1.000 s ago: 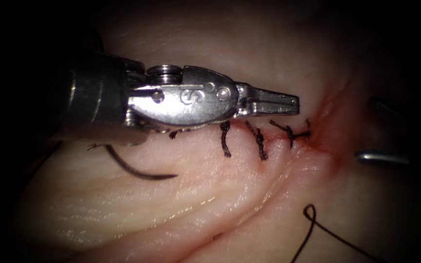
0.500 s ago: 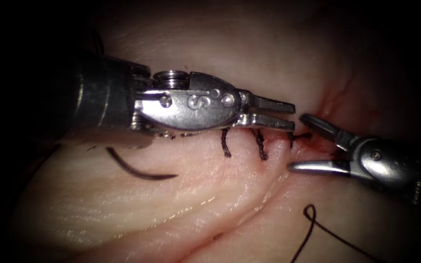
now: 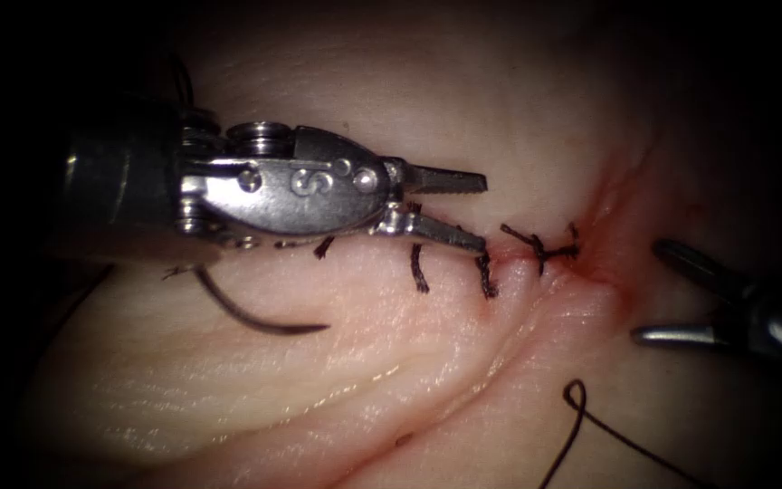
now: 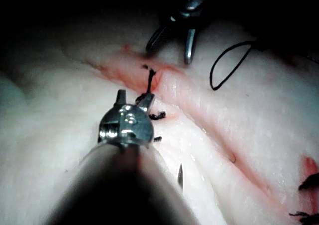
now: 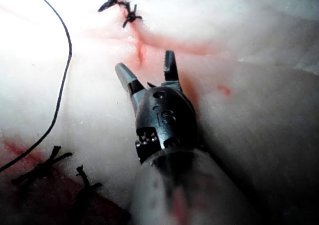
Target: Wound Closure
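Pale tissue (image 3: 319,380) carries a stitched cut (image 3: 500,249) with dark stitches (image 3: 484,272) and red fluid (image 3: 604,235) at its right end. The left tool (image 3: 463,210) hovers over the stitch line, jaws moderately apart, holding nothing, lower jaw close to a stitch. The right tool (image 3: 662,294) sits right of the cut, jaws wide, empty. The needle (image 3: 255,312) lies free on the tissue lower left; loose thread (image 3: 581,417) curls lower right, open tissue between

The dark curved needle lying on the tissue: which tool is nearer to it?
Left. The left tool, jaws open and empty, sits just above the dark curved needle; the right tool, open and empty, is far across the cut.
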Tool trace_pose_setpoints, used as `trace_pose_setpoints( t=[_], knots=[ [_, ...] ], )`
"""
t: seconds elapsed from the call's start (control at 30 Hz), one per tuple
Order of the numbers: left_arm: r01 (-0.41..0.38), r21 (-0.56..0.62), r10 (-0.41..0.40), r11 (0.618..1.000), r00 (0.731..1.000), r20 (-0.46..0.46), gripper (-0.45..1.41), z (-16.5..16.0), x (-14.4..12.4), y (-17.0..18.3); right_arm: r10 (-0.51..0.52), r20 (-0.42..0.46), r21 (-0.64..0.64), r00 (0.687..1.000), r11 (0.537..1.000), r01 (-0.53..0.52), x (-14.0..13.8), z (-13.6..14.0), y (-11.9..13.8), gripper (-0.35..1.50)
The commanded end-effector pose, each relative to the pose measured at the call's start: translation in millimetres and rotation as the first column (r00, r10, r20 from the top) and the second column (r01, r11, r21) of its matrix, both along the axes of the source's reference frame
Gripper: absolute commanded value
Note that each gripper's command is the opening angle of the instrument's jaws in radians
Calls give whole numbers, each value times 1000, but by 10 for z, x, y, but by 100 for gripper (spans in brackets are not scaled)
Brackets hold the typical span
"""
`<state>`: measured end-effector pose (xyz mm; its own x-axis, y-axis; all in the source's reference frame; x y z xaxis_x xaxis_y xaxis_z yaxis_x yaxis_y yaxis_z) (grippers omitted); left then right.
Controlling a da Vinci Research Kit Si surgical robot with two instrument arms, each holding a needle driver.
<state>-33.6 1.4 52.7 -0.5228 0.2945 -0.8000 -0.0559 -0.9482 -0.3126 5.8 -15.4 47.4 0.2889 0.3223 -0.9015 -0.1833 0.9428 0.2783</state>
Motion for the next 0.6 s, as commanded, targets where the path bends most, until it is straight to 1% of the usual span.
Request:
trace_pose_setpoints(
  t=[0.03,0.1,0.13,0.17,0.2,0.23,0.3,0.37,0.4,0.43,0.47,0.53,0.57,0.6],
  knots=[
    [-2,-4,1,1000,1000,-19,47,9,-17,-2,-1,18,-20,1000,1000,1,-11,6,7,148],
    [-10,-8,9,1000,999,-46,49,15,-28,-8,5,51,-26,999,1000,-4,-19,6,8,148],
    [-10,-8,9,1000,999,-46,49,15,-28,-8,5,51,-26,999,1000,-4,-19,6,8,148],
    [-13,-10,12,1000,998,-62,49,19,-36,-11,-19,118,-27,993,999,22,-26,8,7,143],
    [-13,-10,12,1000,998,-62,49,19,-36,-11,-19,118,-27,993,999,22,-26,8,7,143],
    [-9,-14,8,1000,998,-70,51,23,-42,-12,-60,175,-21,983,998,64,-32,14,5,136],
    [-1,-18,-1,1000,997,-76,51,29,-50,-9,-90,251,-15,964,995,97,-34,31,1,135],
    [-3,-23,1,1000,997,-75,47,35,-51,-10,-104,275,-24,956,993,115,-35,42,-2,138],
    [-15,-30,12,999,995,-97,44,42,-49,-14,-127,300,-35,945,989,144,-36,53,-6,138],
    [-30,-33,26,999,993,-115,42,48,-46,-18,-143,315,-42,938,985,165,-36,57,-8,138],
    [-67,-35,61,997,987,-148,41,58,-41,-25,-172,341,-47,924,979,199,-38,64,-13,133],
    [-104,-12,100,994,975,-200,34,73,-31,-36,-208,367,-56,907,968,245,-39,69,-16,128],
    [-133,9,131,991,957,-258,32,88,-16,-46,-232,381,-66,895,959,276,-41,70,-17,125],
    [-144,32,147,989,942,-303,32,100,-1,-51,-233,393,-95,890,952,291,-41,68,-17,120]
  ],
)
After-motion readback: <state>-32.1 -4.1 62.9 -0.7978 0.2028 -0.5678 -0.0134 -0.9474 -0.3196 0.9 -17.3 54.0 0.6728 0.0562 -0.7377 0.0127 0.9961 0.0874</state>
